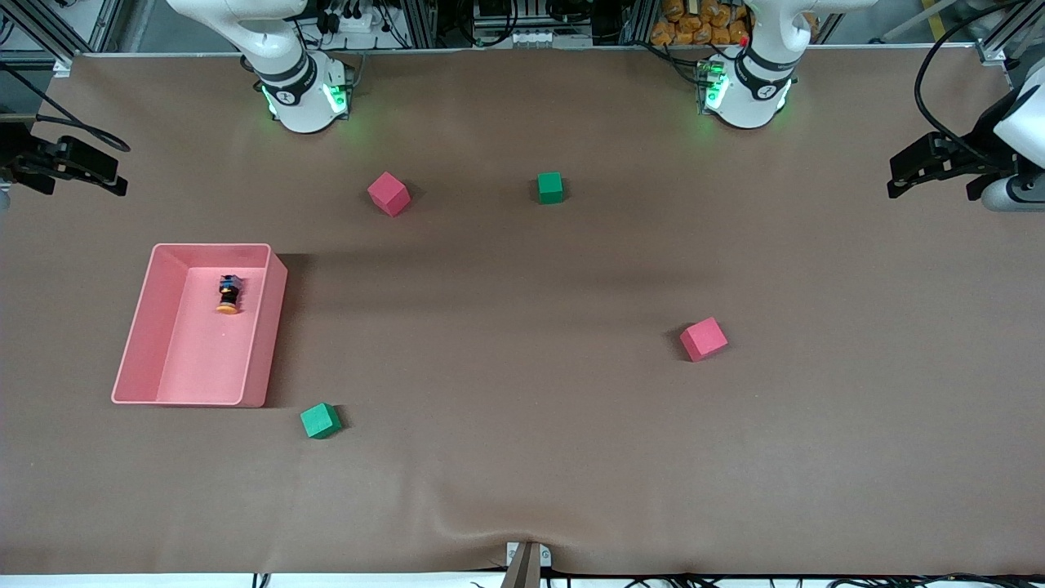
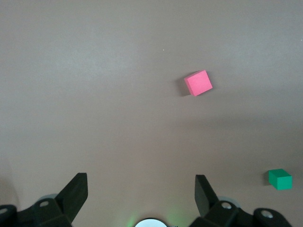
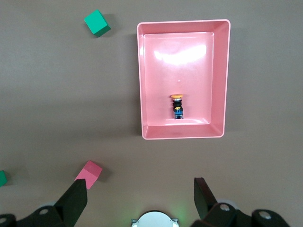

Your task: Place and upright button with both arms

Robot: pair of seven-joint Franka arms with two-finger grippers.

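Note:
The button (image 1: 229,295) lies on its side in the pink tray (image 1: 135,327) at the right arm's end of the table, its orange cap pointing toward the front camera. The right wrist view shows the button (image 3: 177,107) from high above, inside the tray (image 3: 182,22). My right gripper (image 3: 139,182) hangs open and empty well above the table, beside the tray. My left gripper (image 2: 140,178) is also open and empty, high over bare table near its base. The front view shows the arms' bases (image 1: 298,94) (image 1: 747,86) and both grippers.
Two red cubes (image 1: 388,193) (image 1: 703,338) and two green cubes (image 1: 550,187) (image 1: 320,420) are scattered on the brown table. The left wrist view shows a red cube (image 2: 198,82) and a green cube (image 2: 280,179). My black grippers hang over both table ends.

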